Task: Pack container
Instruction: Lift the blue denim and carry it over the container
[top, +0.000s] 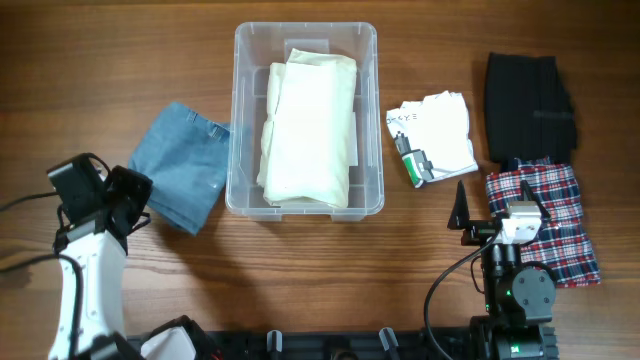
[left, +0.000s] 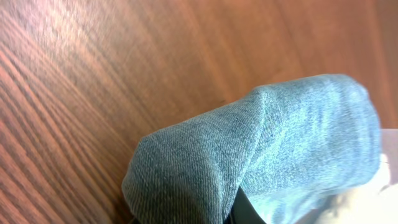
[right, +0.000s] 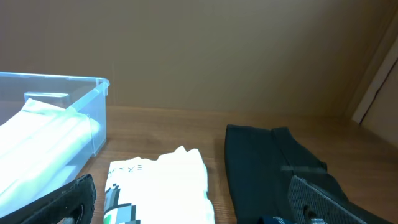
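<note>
The clear plastic container (top: 305, 28) stands at the table's middle and holds a folded cream garment (top: 308, 125). A folded blue denim garment (top: 185, 165) lies to the container's left. My left gripper (top: 130, 195) is at the denim's near left edge. In the left wrist view the denim (left: 280, 143) is bunched up over the jaws (left: 242, 211), which look shut on it. My right gripper (top: 500, 215) is open and empty, well above the table at the right. Its view shows the container's corner (right: 93, 112) and the cream garment (right: 37, 137).
A white printed shirt (top: 432, 135) lies right of the container, also in the right wrist view (right: 161, 183). A black garment (top: 528, 105) lies at the far right (right: 267, 168). A red plaid garment (top: 545, 220) lies under the right arm.
</note>
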